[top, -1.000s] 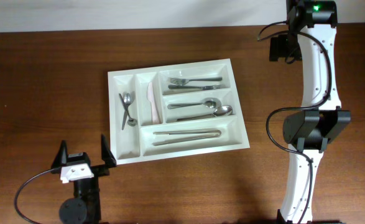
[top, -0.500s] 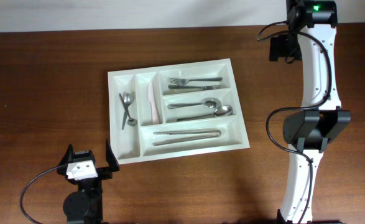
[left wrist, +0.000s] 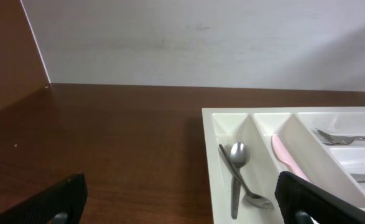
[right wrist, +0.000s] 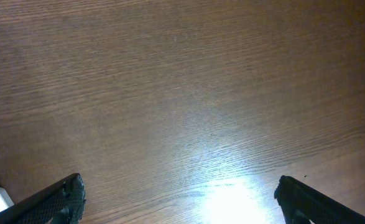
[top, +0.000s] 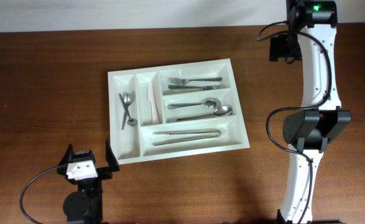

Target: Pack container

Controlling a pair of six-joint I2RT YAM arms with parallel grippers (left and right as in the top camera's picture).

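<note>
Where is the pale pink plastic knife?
Overhead, the pale pink plastic knife lies in the white plastic cutlery tray's second narrow compartment, right of two small metal spoons.

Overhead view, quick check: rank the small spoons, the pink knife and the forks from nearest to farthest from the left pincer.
1. Small spoons: leftmost narrow compartment of the container, nearest the left pincer.
2. Pink knife: second narrow compartment, one step to the right.
3. Forks: top long compartment, at the container's far side, farthest.
</note>
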